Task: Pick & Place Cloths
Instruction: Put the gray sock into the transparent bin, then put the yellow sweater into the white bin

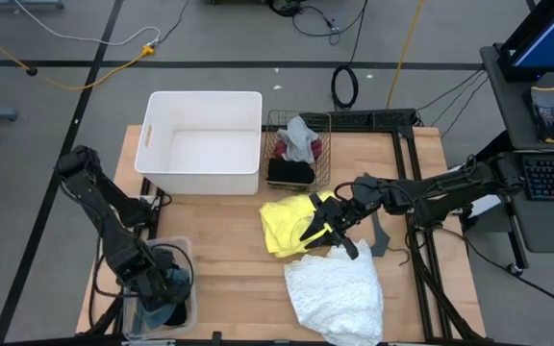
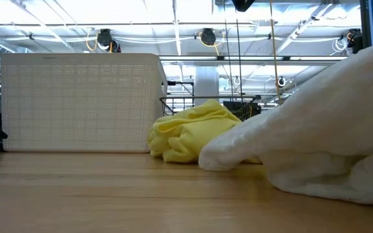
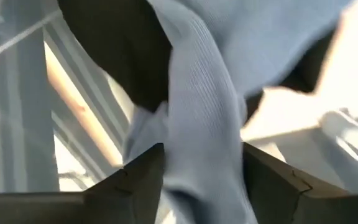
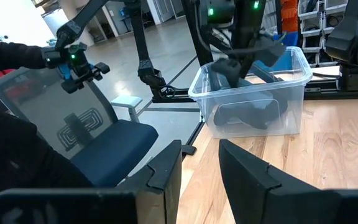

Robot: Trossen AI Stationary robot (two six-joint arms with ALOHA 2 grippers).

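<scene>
My left gripper is down inside a clear plastic bin at the table's near left corner, letting go of a pale blue cloth. My right gripper hovers level over the seam between the yellow cloth and the big white lacy cloth, which lie crumpled on the table. Its fingers stand a narrow gap apart with nothing between them. A wire basket at the far edge holds maroon, pale grey and black cloths. The right wrist view shows something dark in the clear bin. My left gripper is letting go of the pale blue cloth between its two fingers, a thick fold or bunch that fills the gap. In the high view the gripper comes from above, pointing down into the clear bin. Beyond the fingers the cloth spreads wider; which edge it is does not show.
A large white tub stands at the far edge, left of the wire basket. A thin dark V-shaped bar lies on the wood right of the white cloth. Bare tabletop lies between the clear bin and the cloths.
</scene>
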